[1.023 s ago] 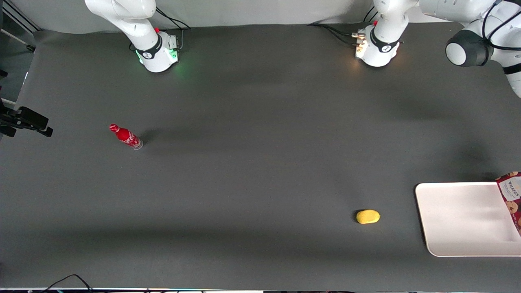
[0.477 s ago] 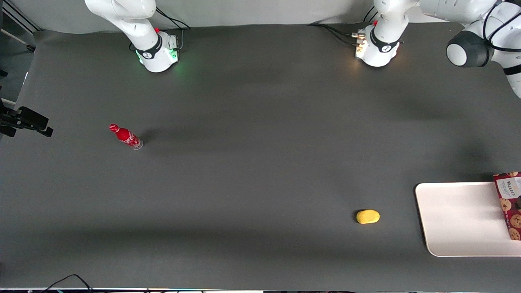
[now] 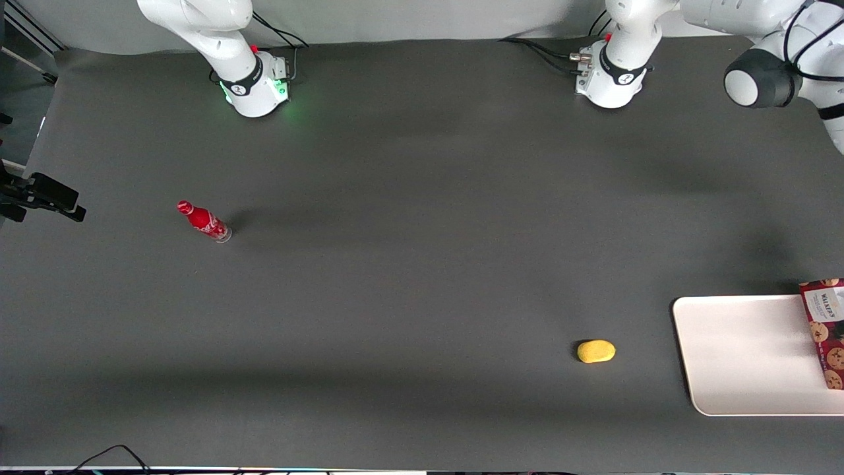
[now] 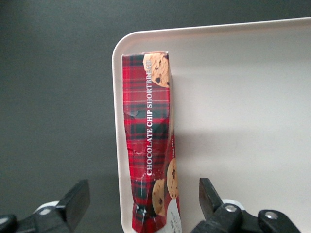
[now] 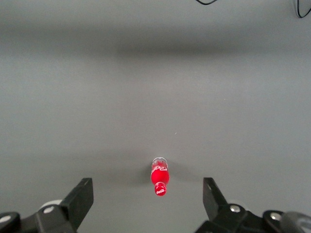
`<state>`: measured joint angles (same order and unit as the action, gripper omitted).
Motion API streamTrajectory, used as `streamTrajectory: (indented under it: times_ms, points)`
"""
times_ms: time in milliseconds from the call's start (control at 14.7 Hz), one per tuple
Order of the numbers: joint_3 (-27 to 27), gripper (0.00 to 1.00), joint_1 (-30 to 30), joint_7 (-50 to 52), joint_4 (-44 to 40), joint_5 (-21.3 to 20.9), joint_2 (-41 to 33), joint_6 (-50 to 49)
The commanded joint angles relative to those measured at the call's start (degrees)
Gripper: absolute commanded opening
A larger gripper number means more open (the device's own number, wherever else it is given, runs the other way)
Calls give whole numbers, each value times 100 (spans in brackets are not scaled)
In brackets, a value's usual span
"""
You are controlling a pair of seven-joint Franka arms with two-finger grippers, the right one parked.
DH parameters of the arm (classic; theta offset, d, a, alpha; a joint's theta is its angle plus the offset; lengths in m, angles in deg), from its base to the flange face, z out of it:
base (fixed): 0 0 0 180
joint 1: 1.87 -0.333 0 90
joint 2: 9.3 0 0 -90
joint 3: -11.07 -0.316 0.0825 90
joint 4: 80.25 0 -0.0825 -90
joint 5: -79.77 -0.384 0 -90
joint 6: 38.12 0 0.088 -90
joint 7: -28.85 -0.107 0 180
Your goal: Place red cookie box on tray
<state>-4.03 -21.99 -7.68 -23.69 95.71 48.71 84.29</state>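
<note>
The red cookie box lies along one short rim of the tray, its tartan side with white lettering turned up toward the wrist camera. My gripper hovers above the box's label end, open. Its two fingers stand wide apart on either side of the box and touch nothing. In the front view the red cookie box rests on the tray at the working arm's end of the table, cut off by the picture's edge, and the gripper is out of view there.
A yellow oval object lies on the dark mat beside the tray, toward the parked arm's end. A small red soda bottle lies far off toward the parked arm's end. The tray sits near the table's front edge.
One second ago the box hung tilted over the tray's end; by half a second ago it had settled flat on the tray. It has not moved since.
</note>
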Motion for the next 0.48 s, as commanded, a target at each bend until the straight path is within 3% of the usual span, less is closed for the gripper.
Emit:
streamTrajectory:
  times_ms: [0,409]
  points:
    - [87,100,34,398,310,76,-877,-1163]
    - [52,100,640,1488,1497,-143,-2415,-2631]
